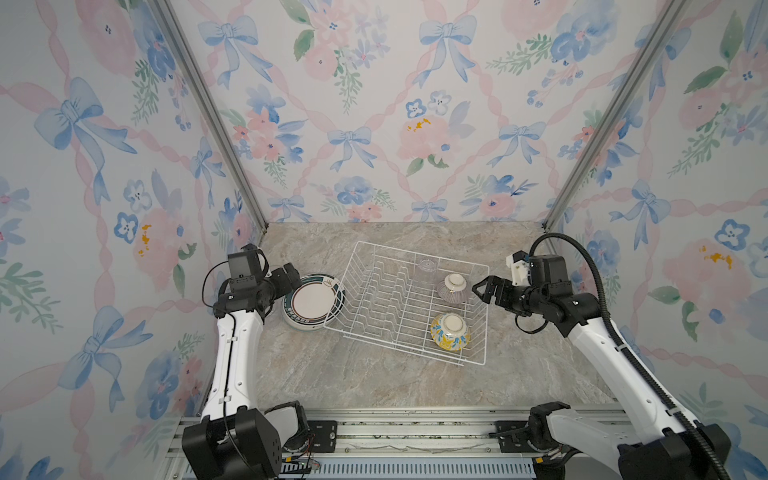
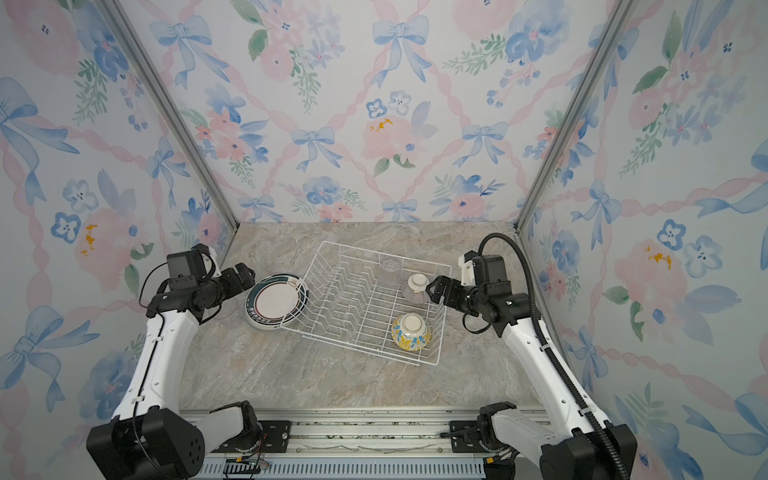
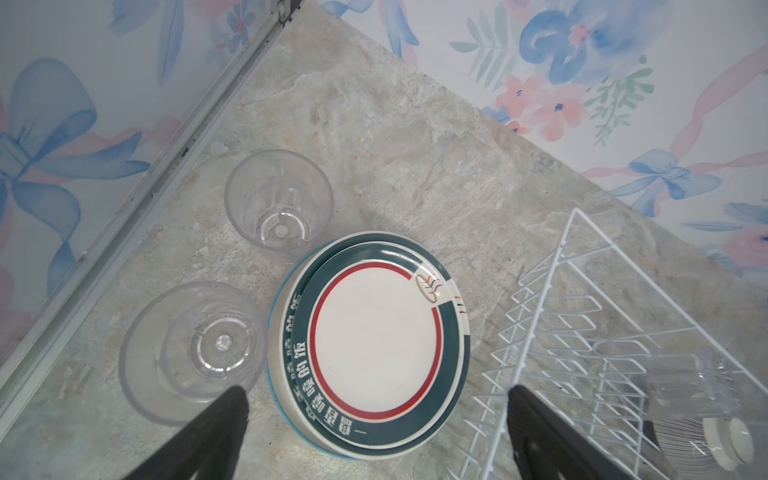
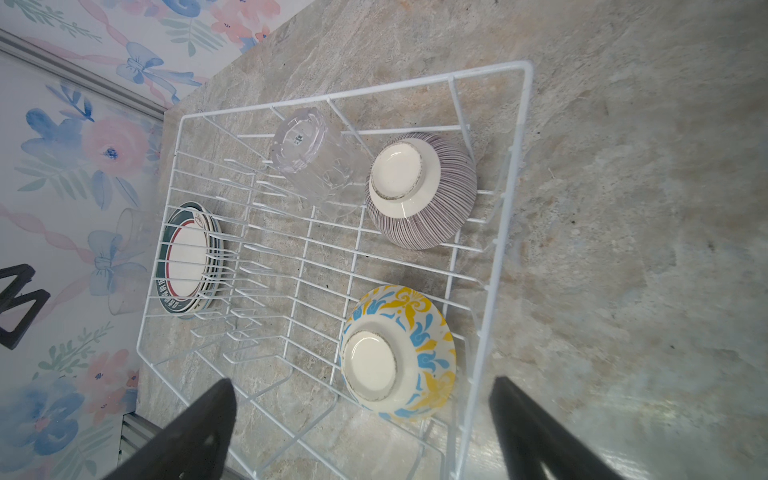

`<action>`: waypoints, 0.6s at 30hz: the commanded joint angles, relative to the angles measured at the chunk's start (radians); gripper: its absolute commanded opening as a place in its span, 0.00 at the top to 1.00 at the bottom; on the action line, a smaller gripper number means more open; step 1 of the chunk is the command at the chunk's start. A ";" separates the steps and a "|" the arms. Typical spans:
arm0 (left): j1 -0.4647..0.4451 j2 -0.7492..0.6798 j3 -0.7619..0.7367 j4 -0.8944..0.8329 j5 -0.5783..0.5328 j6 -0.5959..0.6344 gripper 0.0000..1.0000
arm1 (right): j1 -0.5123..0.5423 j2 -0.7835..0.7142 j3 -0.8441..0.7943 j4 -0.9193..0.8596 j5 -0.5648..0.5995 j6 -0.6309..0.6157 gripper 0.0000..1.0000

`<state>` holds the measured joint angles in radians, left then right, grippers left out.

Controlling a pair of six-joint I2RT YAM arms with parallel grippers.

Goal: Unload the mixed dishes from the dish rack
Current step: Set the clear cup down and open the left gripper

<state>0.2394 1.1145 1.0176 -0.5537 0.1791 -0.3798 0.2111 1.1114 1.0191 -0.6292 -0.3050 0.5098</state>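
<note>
Gripping nothing: left gripper (image 3: pixel 377 397) spread wide just short of plate stack (image 3: pixel 374 332), right gripper (image 4: pixel 361 384) agape facing purple-striped bowl (image 4: pixel 432 345) in dish rack (image 1: pixel 374 299).

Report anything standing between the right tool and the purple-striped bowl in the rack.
Only the dish rack's raised wire side: the open right tool sits at that rim, and the purple-striped bowl lies upside down just inside it. Nothing visible covers the bowl from above; the clear cup is on its far side.
</note>
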 commanded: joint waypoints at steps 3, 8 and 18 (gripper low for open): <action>-0.157 -0.125 -0.150 0.145 0.066 -0.164 0.02 | 0.037 0.052 0.025 0.055 0.028 0.093 0.03; -0.239 -0.206 -0.255 0.294 0.051 -0.243 0.02 | 0.132 0.132 0.097 0.042 0.099 0.143 0.03; -0.239 -0.168 -0.339 0.448 0.140 -0.242 0.02 | 0.269 0.276 0.235 0.029 0.217 0.191 0.03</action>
<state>0.0048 0.9283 0.6971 -0.1932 0.2462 -0.5995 0.4587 1.3506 1.2102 -0.5938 -0.1444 0.6716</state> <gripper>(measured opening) 0.979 0.968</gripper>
